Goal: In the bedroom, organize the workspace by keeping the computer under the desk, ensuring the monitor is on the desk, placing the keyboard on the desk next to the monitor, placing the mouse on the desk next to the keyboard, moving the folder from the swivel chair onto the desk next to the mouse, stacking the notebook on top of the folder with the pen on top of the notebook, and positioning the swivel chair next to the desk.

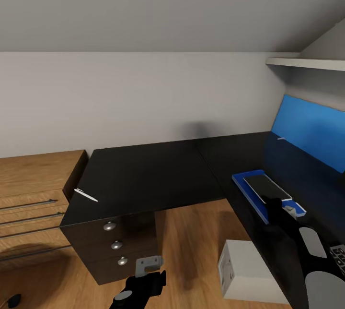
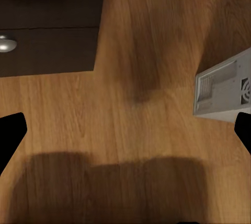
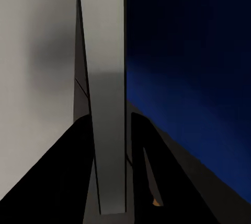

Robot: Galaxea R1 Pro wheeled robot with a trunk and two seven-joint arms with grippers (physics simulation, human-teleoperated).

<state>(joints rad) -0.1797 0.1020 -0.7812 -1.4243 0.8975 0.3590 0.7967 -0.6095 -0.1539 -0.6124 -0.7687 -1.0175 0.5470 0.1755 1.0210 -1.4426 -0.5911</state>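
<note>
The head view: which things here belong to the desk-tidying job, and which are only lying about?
Job:
black-topped L-shaped desk
flat bright blue folder
thin dark grey notebook held in the right gripper above it
slim light pen
small white computer tower

Lying about:
light wood dresser
white wall shelf

Home bedroom workspace: sloped ceiling (image 1: pixel 167 2), pale grey wall, light wood floor (image 1: pixel 191 237); L-shaped black desk (image 1: pixel 143 174) with knobbed drawers, blue back panel (image 1: pixel 311 129); wood dresser (image 1: pixel 33 194) alongside.
</note>
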